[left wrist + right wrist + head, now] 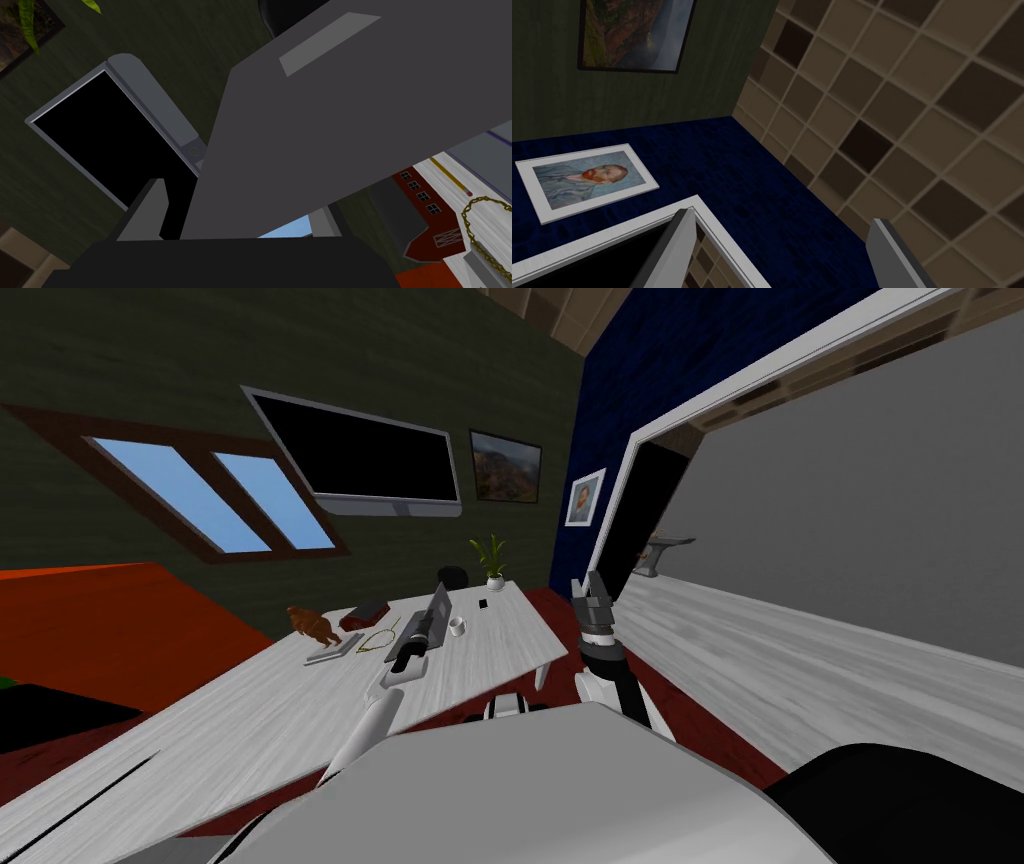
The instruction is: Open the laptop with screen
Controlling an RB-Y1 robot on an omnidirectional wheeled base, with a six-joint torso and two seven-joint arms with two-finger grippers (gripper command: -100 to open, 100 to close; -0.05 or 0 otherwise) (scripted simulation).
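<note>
The laptop [438, 606] sits on the white table [250, 718], towards its far end, between a yellow chain [380, 640] and a white mug [457, 626]. A potted plant [493, 563] stands beyond it. Its long side runs away from me towards that far end, roughly in line with my left forearm. The lid is partly raised and leans at a slant over the base. I cannot tell which way the opening faces.

From the left wrist, the lid is a broad, plain dark grey panel with one lighter grey strip near its upper edge. It reaches down between the two fingers of the left end effector [240, 200]. The fingers stand wide apart. There is a gap between the lid and one finger [147, 210], and the lid's edge lies just beside the other, so nothing is clamped.

The right end effector [781, 216] is held up off the table's right side, spread wide and holding nothing.
</note>
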